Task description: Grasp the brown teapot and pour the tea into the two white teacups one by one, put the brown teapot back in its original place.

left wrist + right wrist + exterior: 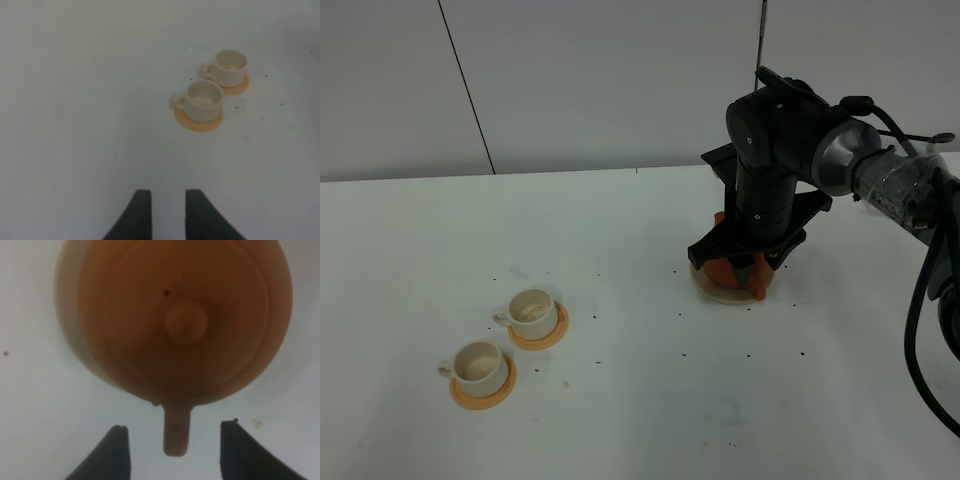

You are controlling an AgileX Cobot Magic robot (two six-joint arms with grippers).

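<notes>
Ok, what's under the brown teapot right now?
A beige coaster: only its rim shows beside the brown teapot, on the white table. The part beneath the pot is covered, so whether the pot sits flat can't be confirmed.

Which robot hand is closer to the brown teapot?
Right. The right hand hangs just over the brown teapot, fingers open on either side of its sticking-out part. The left hand is far away, over bare table, facing the two white cups.

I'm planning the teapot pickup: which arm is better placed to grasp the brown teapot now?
Right, probably: the right pincer, open, straddles the handle of the brown teapot; the left pincer faces only the white teacups, no teapot.
</notes>
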